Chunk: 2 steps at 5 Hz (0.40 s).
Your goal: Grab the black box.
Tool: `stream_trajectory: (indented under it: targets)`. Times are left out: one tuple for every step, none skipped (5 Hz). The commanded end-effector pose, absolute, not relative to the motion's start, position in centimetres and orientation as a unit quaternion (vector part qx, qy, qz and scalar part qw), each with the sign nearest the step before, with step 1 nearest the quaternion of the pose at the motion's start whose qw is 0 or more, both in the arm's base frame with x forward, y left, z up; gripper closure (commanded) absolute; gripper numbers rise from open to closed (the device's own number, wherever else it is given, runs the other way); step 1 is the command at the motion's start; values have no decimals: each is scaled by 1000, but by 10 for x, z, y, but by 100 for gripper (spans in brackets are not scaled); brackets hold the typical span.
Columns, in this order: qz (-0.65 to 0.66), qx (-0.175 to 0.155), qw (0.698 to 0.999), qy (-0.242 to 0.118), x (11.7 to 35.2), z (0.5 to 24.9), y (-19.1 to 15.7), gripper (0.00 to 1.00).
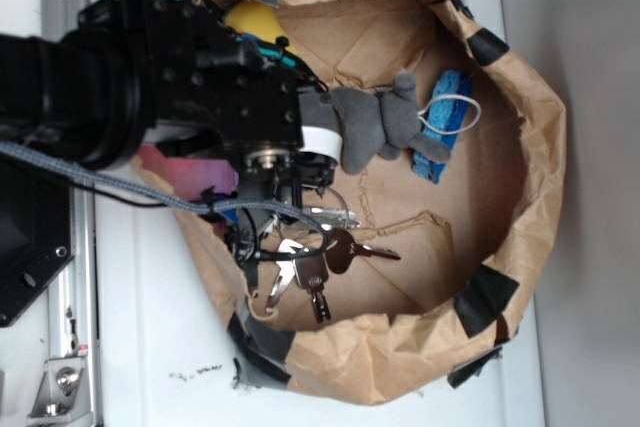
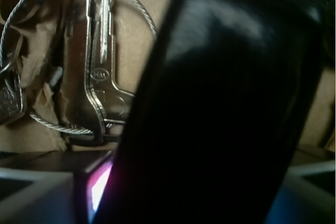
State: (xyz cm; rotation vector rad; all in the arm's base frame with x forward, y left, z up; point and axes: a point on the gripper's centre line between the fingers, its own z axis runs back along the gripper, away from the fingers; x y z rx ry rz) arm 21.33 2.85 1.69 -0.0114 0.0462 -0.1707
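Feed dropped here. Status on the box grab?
Gripper down in bag, jaws hidden. Big glossy black shape fills wrist view, probably the box. Keys alongside.

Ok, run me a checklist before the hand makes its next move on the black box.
1. Black box in the wrist view: ok, it fills the frame, tilted.
2. Hand shut on the box: cannot tell, the fingers are not clearly shown.
3. Box seen from the exterior view: not ok, the arm hides it.
4. Keys clear of the box: cannot tell, they lie close behind it.
5. Grey plush toy clear of the arm: cannot tell, they overlap.
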Motion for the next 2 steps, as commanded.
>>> stream_trajectory:
  targets:
    - [-69, -14, 997, 1, 232, 36, 33, 100]
    - [-44, -25, 999, -3, 247, 54, 38, 100]
